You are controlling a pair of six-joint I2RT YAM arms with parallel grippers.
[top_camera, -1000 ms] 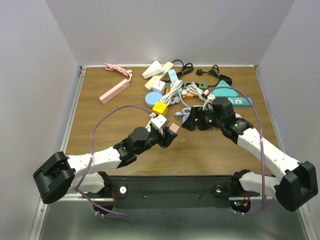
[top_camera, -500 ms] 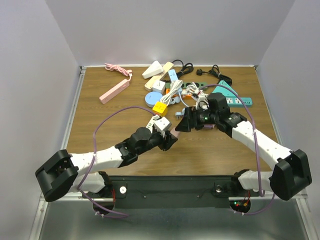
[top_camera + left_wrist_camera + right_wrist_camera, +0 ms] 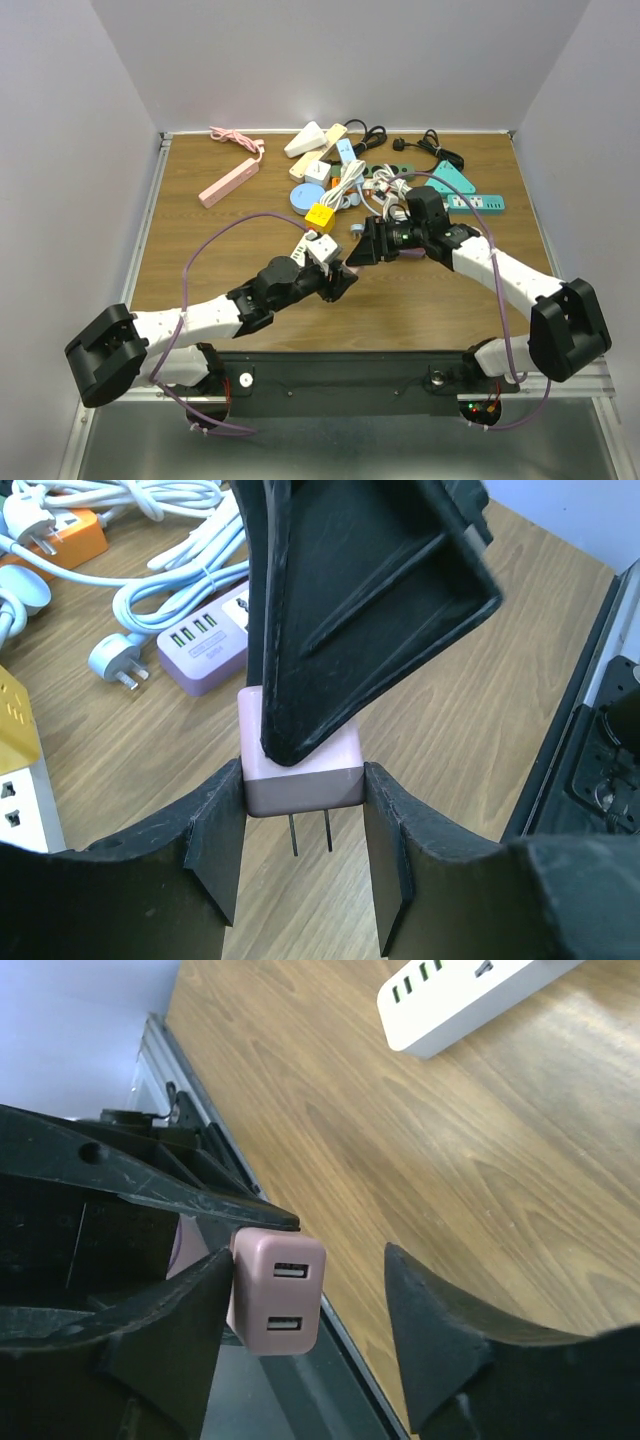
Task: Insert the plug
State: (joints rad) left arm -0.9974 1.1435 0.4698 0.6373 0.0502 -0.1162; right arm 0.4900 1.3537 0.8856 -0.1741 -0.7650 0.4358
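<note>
prongs down, the pink plug (image 3: 300,780) is pinched by its side faces in the left pincer (image 3: 303,852), held over bare wood a little in from the middle of the near edge of the table (image 3: 180,200). its two metal pins point at the wood and nothing touches them.

just beyond, the right pincer (image 3: 305,1310) comes in from the far right, spread wide. in the left wrist view one of its fingers lies across the top of the plug. in the right wrist view the body, with its two usb ports, sits hard beside one finger with open space to the other. whether that finger touches the plug cannot be told.

the step looks like a handover, or a shared regrasp, before any socket is reached. to do it well, the right pincer should centre on the body first, so that closing does not shove or twist the plug in the left grip. it should take faces the left fingers leave bare and stay off the pins. the left should let go only once the new hold is firm.

farther off lie possible sockets: a purple power strip (image 3: 205,650), a white strip (image 3: 460,995), and the tangle of strips and cords toward the middle of the far edge. which one is meant cannot be told.
</note>
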